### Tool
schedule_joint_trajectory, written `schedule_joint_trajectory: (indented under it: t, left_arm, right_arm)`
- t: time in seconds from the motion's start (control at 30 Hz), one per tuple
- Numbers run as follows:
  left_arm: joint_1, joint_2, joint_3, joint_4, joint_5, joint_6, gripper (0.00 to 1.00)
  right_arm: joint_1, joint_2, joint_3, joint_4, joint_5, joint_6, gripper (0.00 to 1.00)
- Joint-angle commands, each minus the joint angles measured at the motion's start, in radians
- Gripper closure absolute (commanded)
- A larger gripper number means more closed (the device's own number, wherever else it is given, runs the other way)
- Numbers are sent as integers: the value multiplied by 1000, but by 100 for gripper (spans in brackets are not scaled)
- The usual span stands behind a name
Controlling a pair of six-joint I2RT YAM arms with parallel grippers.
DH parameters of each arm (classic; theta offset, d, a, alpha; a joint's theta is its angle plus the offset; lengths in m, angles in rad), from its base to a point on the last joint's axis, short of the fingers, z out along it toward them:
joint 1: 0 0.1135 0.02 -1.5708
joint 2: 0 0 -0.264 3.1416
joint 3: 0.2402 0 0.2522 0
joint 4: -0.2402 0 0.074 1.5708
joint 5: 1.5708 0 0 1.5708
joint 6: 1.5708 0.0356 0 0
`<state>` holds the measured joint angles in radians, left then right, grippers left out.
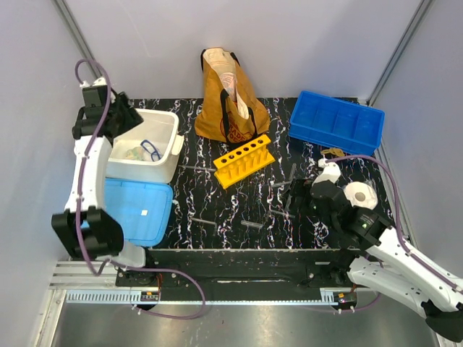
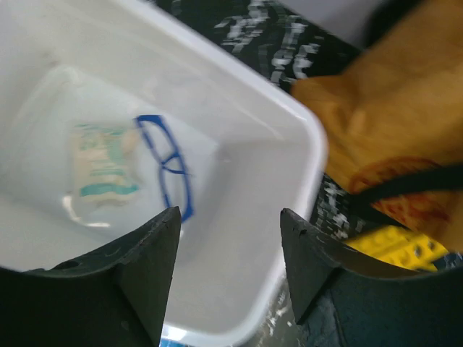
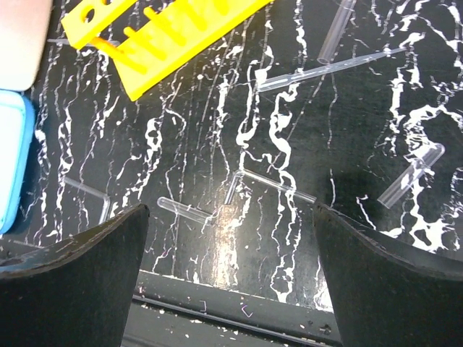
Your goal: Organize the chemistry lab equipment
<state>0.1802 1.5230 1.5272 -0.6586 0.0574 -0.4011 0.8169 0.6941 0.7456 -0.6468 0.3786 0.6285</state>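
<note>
Right wrist view: the right gripper (image 3: 231, 238), wide open, empty and the nearer one, hangs above a short clear plastic tube (image 3: 184, 210) whose long axis runs finger to finger.

Lab: test-tube rack (image 1: 244, 160), loose tubes (image 3: 185, 209)

The counter (image 1: 217, 210) carries one yellow six-hole rack (image 1: 244, 160) at centre, one tote bag (image 1: 228, 108) at twelve o'clock, one blue tray (image 1: 325, 137) at two, at least three clear tubes (image 3: 409, 176) and one pipette (image 3: 325, 69) near five, one blue lid (image 1: 137, 210) at eight and one white bin (image 1: 163, 170) at ten.
</note>
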Motion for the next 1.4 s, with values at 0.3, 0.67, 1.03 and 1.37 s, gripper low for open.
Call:
schedule_joint_trajectory:
  t: [0.3,0.67,1.03,1.37]
  left_arm:
    - [-441,-450,-319,57,266,127,36]
    - [-484,-669,-665,157,357,123,6]
    - [-524,-764,-707,169,323,87,1]
    - [-536,-770,-716,183,361,74,1]
  right_arm:
    - [-4,151,103,-86,212,74,2]
    - [-260,468,264,44,266,-254,7]
    - [-639,863,406,294,129,-432,29]
    - [-780,1093,460,490,-9,-500,40]
